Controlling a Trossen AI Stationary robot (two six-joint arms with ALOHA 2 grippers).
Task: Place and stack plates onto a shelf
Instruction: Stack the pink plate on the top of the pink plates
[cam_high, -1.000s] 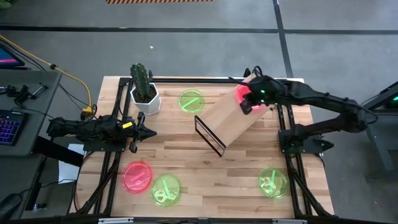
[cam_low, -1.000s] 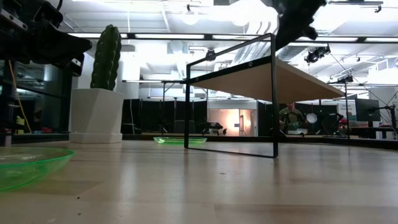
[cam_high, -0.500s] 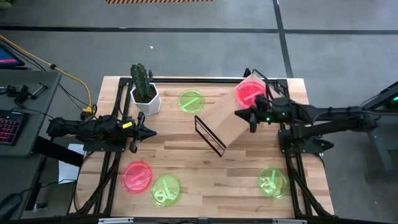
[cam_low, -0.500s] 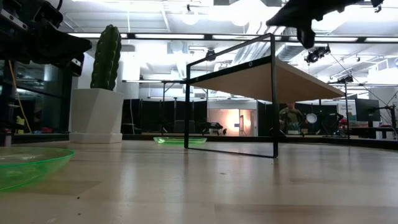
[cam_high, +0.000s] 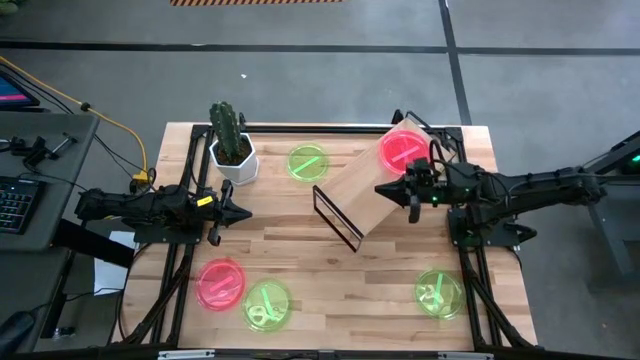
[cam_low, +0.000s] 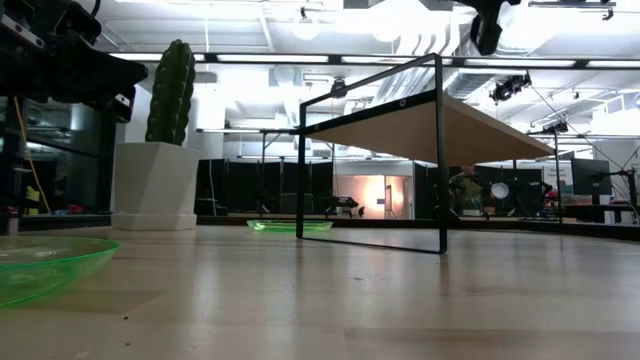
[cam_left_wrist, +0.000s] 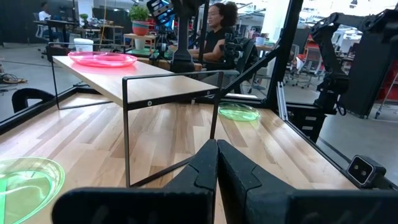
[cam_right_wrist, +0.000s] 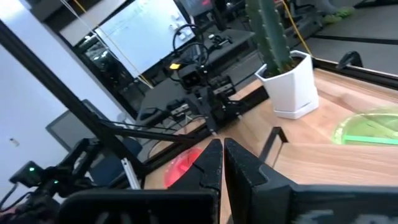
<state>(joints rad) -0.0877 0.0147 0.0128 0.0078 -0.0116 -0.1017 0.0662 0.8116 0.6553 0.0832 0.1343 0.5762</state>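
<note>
High view: shelf (cam_high: 370, 190) set at an angle mid-desk (cam_high: 330, 270); one red-pink plate (cam_high: 402, 148) lies on its far end. Right pincer (cam_high: 382, 188) above the shelf, just beside that plate, fingers together, empty. Left pincer (cam_high: 245, 213) well left of the shelf, fingers together.

Low view: shelf (cam_low: 420, 125); green plate (cam_low: 290, 226) beyond it.

Left wrist view: red-pink plate (cam_left_wrist: 102, 58) on shelf (cam_left_wrist: 124, 81).

Right wrist view: cactus pot (cam_right_wrist: 297, 84).

You are working in a robotics lab or open workshop floor. Exposed ceiling ducts (cam_low: 300, 75) and strip lights run overhead, further robot arms (cam_left_wrist: 333, 56) stand on black frames behind your table (cam_high: 300, 260), a seated person (cam_left_wrist: 214, 31) works nearby, and a keyboard (cam_high: 15, 205) sits alongside.
</note>
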